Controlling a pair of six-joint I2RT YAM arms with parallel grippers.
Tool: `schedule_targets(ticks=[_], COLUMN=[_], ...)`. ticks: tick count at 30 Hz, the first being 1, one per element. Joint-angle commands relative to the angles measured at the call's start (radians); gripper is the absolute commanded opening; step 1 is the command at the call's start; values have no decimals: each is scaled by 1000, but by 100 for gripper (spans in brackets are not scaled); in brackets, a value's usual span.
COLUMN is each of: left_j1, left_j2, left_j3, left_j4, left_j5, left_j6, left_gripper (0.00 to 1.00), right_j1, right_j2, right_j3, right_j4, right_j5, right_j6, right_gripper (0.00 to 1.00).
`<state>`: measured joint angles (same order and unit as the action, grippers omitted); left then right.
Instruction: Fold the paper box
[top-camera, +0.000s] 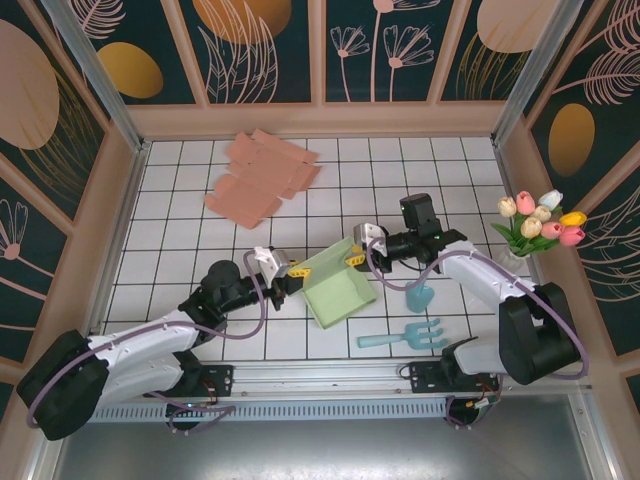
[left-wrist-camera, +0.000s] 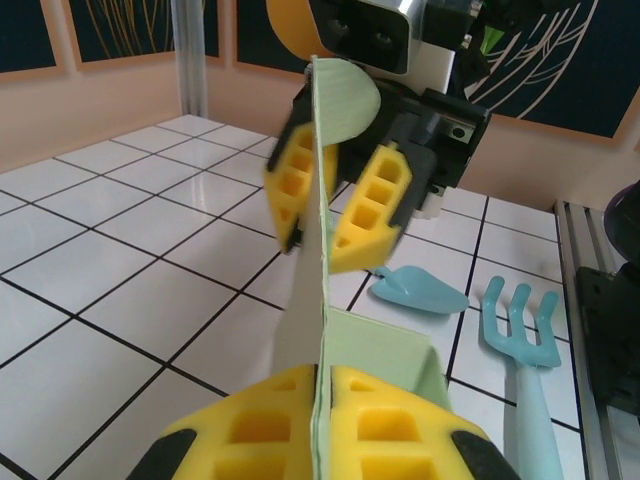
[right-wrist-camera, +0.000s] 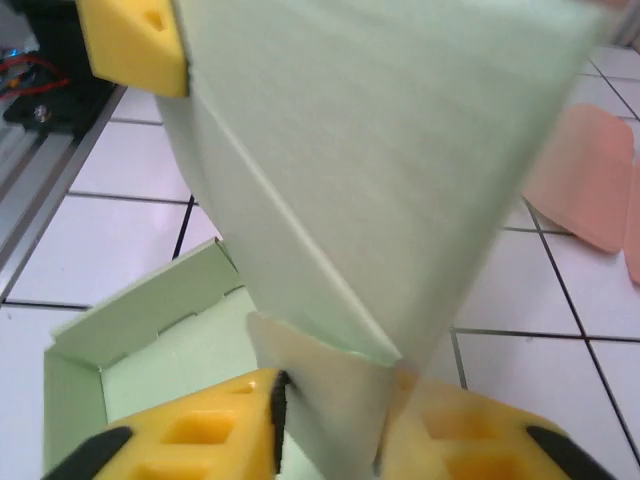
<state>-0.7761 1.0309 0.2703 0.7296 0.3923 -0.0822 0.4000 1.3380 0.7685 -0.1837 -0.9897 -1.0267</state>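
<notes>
Found box (top-camera: 340, 292) at centre of table (top-camera: 180, 250), between both grippers, part-formed: base flat, some low walls up, far-left wall standing as a tall flap (top-camera: 320, 262). Checked flap's long axis: ran near-left to far-right, one end at each gripper. Placed l. gripper (top-camera: 287, 272) at the near-left end and r. gripper (top-camera: 357, 256) at the far-right end, both touching the sheet. Judged neither arm nearer, both already at the work.

L. gripper: clenched on flap edge, pads (left-wrist-camera: 250, 430) tight either side of sheet, no gap seen.

R. gripper: jaws astride flap just below its rounded tab (left-wrist-camera: 345, 95), sheet between fingers (left-wrist-camera: 375, 195), slim gap showing on one side. Could not tell whether pinching or merely straddling (own wrist view blurred there).

Judged step in hand: folding that wall inward over base, tab to tuck down. Judged next move to turn on flap standing upright between the two holds, w/ box interior lying to near-right of it. Reckoned r. gripper should press that way, l. gripper acting as anchor. Risk noted: sheet thin, likely to buckle or slip if r. hold proves loose.

Also logged, apart from work: pink blanks (top-camera: 262, 175) at far-left, trowel (top-camera: 420, 297) and fork (top-camera: 405, 337) near box on its right, tulips (top-camera: 540, 220) at right wall.
</notes>
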Motion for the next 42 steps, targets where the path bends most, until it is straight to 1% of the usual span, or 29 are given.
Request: schedule_targets(ticks=[1,2,4,5,6,7,8,9,10,11,12,13,15,16,19,21,24,27,29,31,33,36,40,42], left_j1=[-3,-3,-2,-4,-3,-2,-3,-2,-3,-2,-2,-3,-3,-2,-3,-3,-2,-3,-3,-3,-3,-3,-2,-3], left_j2=[1,-2,-16,-22,-29,-35,-39,-44,-49,-54,-60,-67,-83,-91,-114,-122,-126,-118,-104,-94,-91,-91,-92,-92], left_j3=[29,29,31,29,27,27,28,26,26,20,15,9,3,-1,-14,-18,-38,-67,-75,-87,-102,-127,-134,-138], left_j4=[44,43,36,36,37,33,31,26,22,23,30,35,37,36,39,36,61,107,121,134,153,183,189,188], left_j5=[-3,-27,-64,-91,-130,-172,-215,-257,-277,-286,-297,-303,-316,-321,-338,-384,-450,-461,-458,-459,-448,-444,-439,-447], left_j6=[6,0,-2,-10,-20,-32,-45,-53,-54,-50,-49,-48,-42,-41,-50,-77,-124,-158,-173,-187,-192,-210,-253,-285], left_gripper=[0,0,0,0,0,3,9,10,6,2,0,0,0,0,0,0,0,0,0,0,0,0,0,0], right_j1=[9,9,10,11,10,12,14,17,17,21,30,31,34,31,31,35,65,101,109,118,130,142,187,204], right_j2=[-8,-8,-1,2,4,2,-2,-6,-9,-10,-10,-7,-4,0,27,69,160,237,291,340,376,410,440,437], right_j3=[14,10,6,5,0,-11,-20,-31,-36,-41,-39,-33,-24,-20,7,54,151,179,201,221,236,238,225,195], right_j4=[-4,1,3,7,25,54,77,101,118,144,170,167,158,159,151,133,52,41,30,36,49,79,135,186], right_j5=[-65,-54,-23,-9,9,28,40,53,65,96,144,161,199,230,350,428,500,570,576,615,652,671,731,773], right_j6=[-23,-18,-17,-13,-3,14,28,39,49,74,117,123,144,174,283,387,482,503,506,517,528,522,501,491], right_gripper=[11,10,1,0,0,0,0,0,0,5,28,42,49,51,51,52,52,51,48,43,40,36,21,16])
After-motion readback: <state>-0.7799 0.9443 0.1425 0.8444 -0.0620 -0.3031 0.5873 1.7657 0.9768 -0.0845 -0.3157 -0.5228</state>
